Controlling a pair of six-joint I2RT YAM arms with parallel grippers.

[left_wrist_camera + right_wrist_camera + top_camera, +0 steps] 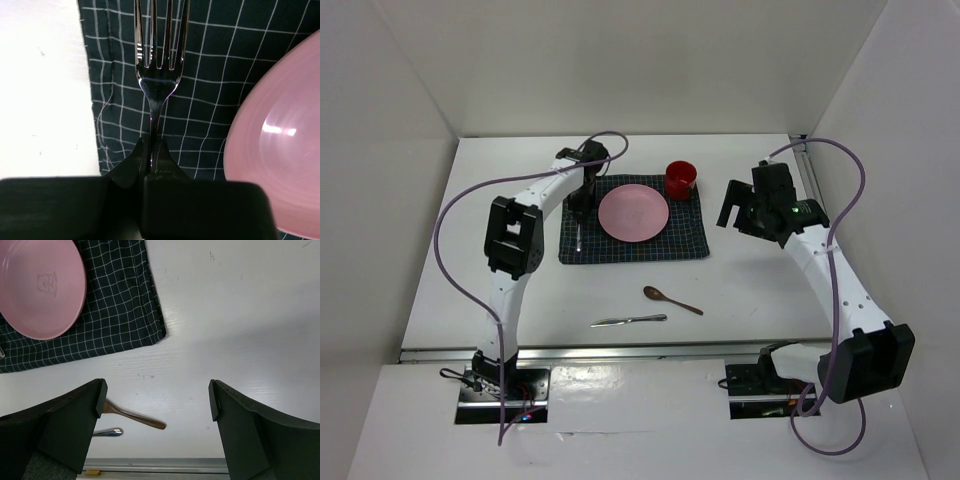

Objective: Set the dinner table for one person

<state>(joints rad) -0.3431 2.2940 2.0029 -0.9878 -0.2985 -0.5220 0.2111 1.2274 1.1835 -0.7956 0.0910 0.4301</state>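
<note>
1. L wrist view: fork [159, 75] tines run off the top edge; handle buried btw. left gripper [152, 150] fingers, lower centre.
2. Same view: pink plate [280, 150] cut by right edge.
3. R wrist view: spoon [137, 417] bowl hidden behind right gripper [156, 397] finger [65, 425], lower left; knife [109, 432] shows one rounded end only.
4. Top view: fork too thin to read tines.

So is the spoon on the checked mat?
No, the spoon lies on the bare white table, in front of the mat, near the knife.
</note>
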